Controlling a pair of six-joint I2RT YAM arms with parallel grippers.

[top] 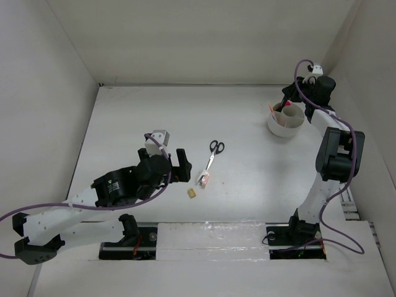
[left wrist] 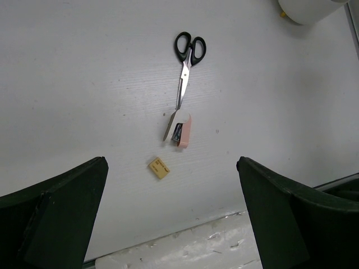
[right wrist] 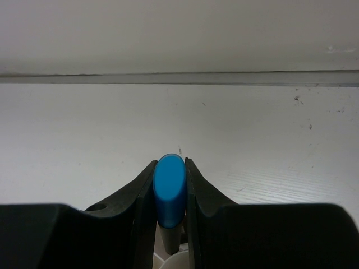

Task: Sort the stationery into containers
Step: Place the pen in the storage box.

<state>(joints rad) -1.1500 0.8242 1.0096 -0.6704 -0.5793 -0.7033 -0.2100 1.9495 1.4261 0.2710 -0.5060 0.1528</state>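
Note:
My right gripper [top: 286, 104] hovers over the round white tub [top: 286, 125] at the far right. It is shut on a black marker with a blue cap [right wrist: 169, 190], held upright with its lower end at the tub's rim [right wrist: 175, 262]. Black-handled scissors [top: 215, 151] lie mid-table, blades pointing toward me. A pink-and-white stapler [top: 203, 179] lies at the blade tips and a small yellow eraser [top: 192, 193] just nearer. My left gripper [top: 183, 166] is open and empty, left of them; its view shows the scissors [left wrist: 185, 73], pink-and-white stapler [left wrist: 183, 132] and yellow eraser [left wrist: 159, 167] ahead.
White walls close the table at the back and both sides. A raised white strip [left wrist: 185, 246] runs along the near edge by the arm bases. The tub's edge shows at the top right of the left wrist view [left wrist: 305, 8].

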